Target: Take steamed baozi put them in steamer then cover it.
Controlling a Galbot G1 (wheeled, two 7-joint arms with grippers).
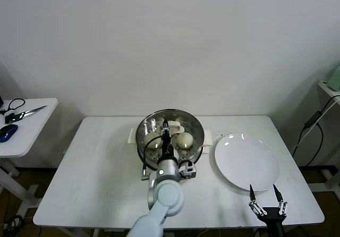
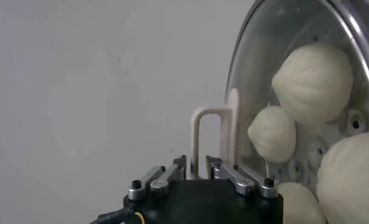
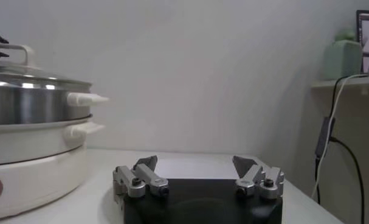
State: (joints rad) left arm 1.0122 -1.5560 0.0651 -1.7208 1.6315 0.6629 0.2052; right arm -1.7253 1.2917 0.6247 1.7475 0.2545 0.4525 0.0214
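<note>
The steamer (image 1: 197,128) stands at the table's middle back on its cream cooker base (image 3: 32,164). The clear glass cover (image 2: 257,73) lies on it. Under the glass lie steamed baozi (image 1: 153,140) (image 1: 184,140), four of them plain in the left wrist view (image 2: 312,82) (image 2: 272,134) (image 2: 351,176). My left gripper (image 2: 196,165) is over the cover (image 1: 165,126), its fingers slightly apart on either side of one leg of the cream handle (image 2: 199,140), with thin gaps showing. My right gripper (image 1: 264,193) waits open and empty near the table's front right edge (image 3: 196,165).
A flat white plate (image 1: 247,161) lies right of the steamer, just behind my right gripper. A side table at the far left carries scissors (image 1: 24,112) and a blue mouse (image 1: 8,132). A shelf with a hanging cable (image 1: 313,123) stands at the far right.
</note>
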